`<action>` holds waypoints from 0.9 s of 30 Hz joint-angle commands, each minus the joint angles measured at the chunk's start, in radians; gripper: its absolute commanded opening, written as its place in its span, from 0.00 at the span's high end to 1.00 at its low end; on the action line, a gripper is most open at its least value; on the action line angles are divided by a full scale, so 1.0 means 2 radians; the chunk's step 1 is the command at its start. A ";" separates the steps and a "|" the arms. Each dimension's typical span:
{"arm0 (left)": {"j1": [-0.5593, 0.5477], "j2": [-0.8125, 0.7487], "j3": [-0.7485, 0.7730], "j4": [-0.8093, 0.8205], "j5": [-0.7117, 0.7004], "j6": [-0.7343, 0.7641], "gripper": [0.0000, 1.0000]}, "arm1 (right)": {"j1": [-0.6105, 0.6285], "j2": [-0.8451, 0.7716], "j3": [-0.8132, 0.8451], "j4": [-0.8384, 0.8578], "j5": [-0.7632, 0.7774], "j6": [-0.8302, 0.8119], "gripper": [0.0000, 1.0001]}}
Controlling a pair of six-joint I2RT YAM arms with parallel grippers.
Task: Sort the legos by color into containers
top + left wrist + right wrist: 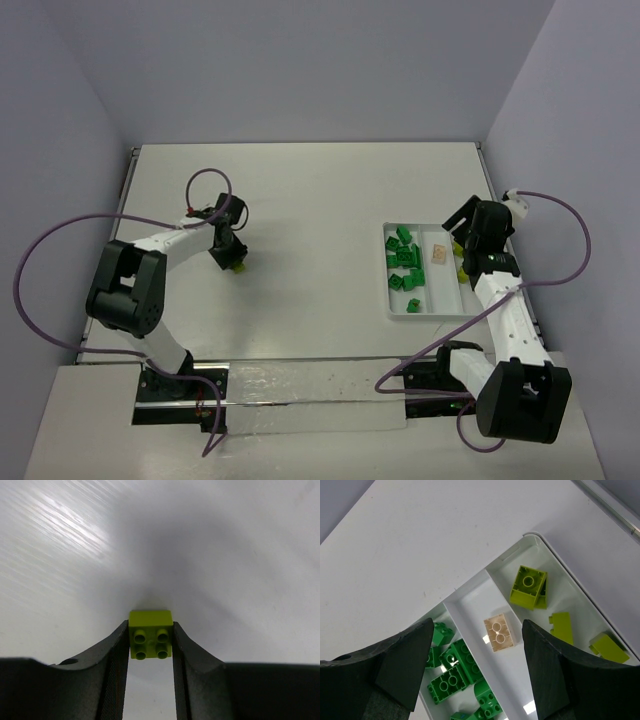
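A yellow-green lego (150,641) is clamped in the left gripper (150,629), well left of the tray (384,280). The right gripper (477,627) is held spread above the tray, where green legos (452,672), a peach lego (498,632) and yellow-green legos (529,586) lie in separate compartments.

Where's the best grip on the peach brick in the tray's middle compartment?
From straight above, across its two long sides. The peach brick lies flat and alone in the middle compartment, with bare floor along both long sides, probably enough for the open right end effector to drop its fingers in.
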 commanded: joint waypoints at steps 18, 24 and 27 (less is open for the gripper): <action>-0.201 0.177 0.270 -0.041 0.015 0.007 0.92 | 0.086 -0.037 0.014 -0.063 -0.033 -0.023 0.21; -0.204 0.181 0.274 -0.035 0.030 0.018 0.31 | 0.162 -0.028 0.016 -0.068 -0.010 -0.011 0.21; -0.204 0.164 0.274 -0.038 0.033 0.026 0.07 | 0.187 -0.028 0.010 -0.059 -0.018 -0.005 0.21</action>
